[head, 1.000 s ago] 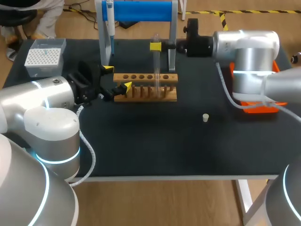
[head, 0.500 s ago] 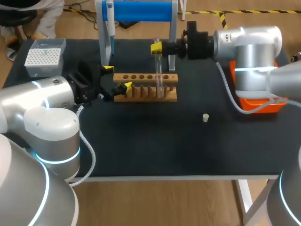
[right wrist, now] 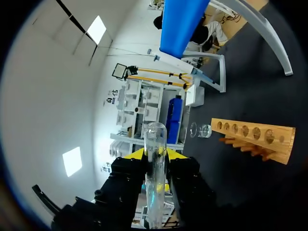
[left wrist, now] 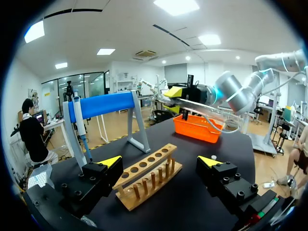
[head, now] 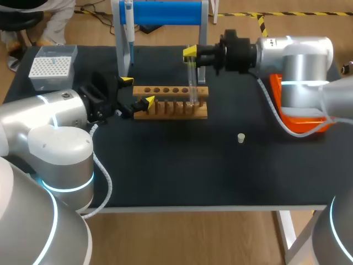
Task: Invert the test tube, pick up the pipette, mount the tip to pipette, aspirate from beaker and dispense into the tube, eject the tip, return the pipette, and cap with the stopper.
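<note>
Pinching a clear slender tube (head: 191, 77), right claw (head: 190, 56) overhangs wooden rack (head: 165, 91); left claw (head: 137, 91) gapes.

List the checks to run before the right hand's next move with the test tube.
1. Grip: right hand shut on test tube: ok.
2. Alignment: test tube nearly level, not lined up with wooden rack's end hole: not ok.
3. Seating in that hole: no.
4. Clearance: left hand open, apart from test tube: ok.
5. Tool: pipette hangs on stand: ok.
6. Cap: stopper lies free on table: ok.
</note>
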Controlling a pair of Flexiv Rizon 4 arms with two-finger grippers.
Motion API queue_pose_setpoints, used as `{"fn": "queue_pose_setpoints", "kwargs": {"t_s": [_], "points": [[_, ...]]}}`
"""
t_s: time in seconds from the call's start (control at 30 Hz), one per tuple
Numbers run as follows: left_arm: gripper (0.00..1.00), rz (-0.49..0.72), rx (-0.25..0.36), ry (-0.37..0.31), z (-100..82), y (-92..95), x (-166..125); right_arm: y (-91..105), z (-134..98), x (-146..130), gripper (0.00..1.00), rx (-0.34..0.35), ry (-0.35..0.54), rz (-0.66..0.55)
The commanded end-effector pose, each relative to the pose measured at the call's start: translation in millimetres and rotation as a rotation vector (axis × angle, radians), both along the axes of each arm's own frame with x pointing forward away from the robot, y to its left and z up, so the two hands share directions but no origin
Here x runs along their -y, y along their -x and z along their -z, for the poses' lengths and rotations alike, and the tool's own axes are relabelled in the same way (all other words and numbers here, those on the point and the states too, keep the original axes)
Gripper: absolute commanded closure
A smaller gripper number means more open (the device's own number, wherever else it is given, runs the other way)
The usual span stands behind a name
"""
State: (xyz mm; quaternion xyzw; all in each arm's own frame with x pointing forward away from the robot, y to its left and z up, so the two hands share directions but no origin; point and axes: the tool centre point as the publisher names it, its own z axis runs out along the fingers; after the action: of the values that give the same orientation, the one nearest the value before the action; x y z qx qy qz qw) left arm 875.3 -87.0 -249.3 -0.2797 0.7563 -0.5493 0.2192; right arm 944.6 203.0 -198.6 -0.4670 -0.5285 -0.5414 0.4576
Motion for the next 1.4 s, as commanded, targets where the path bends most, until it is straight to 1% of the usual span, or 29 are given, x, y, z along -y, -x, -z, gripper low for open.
{"fn": "queue_pose_setpoints", "kwargs": {"t_s": [0.03, 0.13, 0.2, 0.73, 1.17, 1.2, 1.23, 1.3, 1.37, 1.4], "points": [[0.00, 0.002, 0.006, 0.007, 2.3, 0.0, 0, -1.8, 10, 3, 1.00, -0.040, -0.012, -0.033], [0.00, 0.002, 0.006, 0.007, 2.3, 0.0, 0, -0.7, 13, 3, 1.00, -0.116, -0.020, -0.065], [0.00, 0.002, 0.006, 0.007, 2.3, 0.0, 0, -0.7, 14, 4, 1.00, -0.144, -0.025, -0.083], [0.00, 0.002, 0.006, 0.007, 2.3, 0.0, 0, 2.9, 18, 8, 1.00, -0.151, -0.016, -0.070], [0.00, 0.002, 0.006, 0.007, 2.3, 0.0, 0, 4.2, 16, 9, 1.00, -0.144, -0.018, -0.061], [0.00, 0.023, 0.125, 0.012, -1.7, 3.1, 1, 4.2, 16, 9, 1.00, -0.144, -0.018, -0.061], [0.00, 0.057, 0.208, 0.046, -4.7, 5.9, 3, 4.2, 16, 9, 1.00, -0.144, -0.018, -0.061], [0.00, 0.098, 0.317, 0.056, -7.1, 7.2, 4, 4.2, 16, 9, 1.00, -0.144, -0.018, -0.061], [0.00, 0.154, 0.389, 0.102, -8.7, 6.6, 5, 4.2, 16, 9, 1.00, -0.144, -0.018, -0.061], [0.00, 0.197, 0.436, 0.123, -10.6, 6.7, 6, 4.2, 16, 9, 1.00, -0.144, -0.018, -0.061]]}}
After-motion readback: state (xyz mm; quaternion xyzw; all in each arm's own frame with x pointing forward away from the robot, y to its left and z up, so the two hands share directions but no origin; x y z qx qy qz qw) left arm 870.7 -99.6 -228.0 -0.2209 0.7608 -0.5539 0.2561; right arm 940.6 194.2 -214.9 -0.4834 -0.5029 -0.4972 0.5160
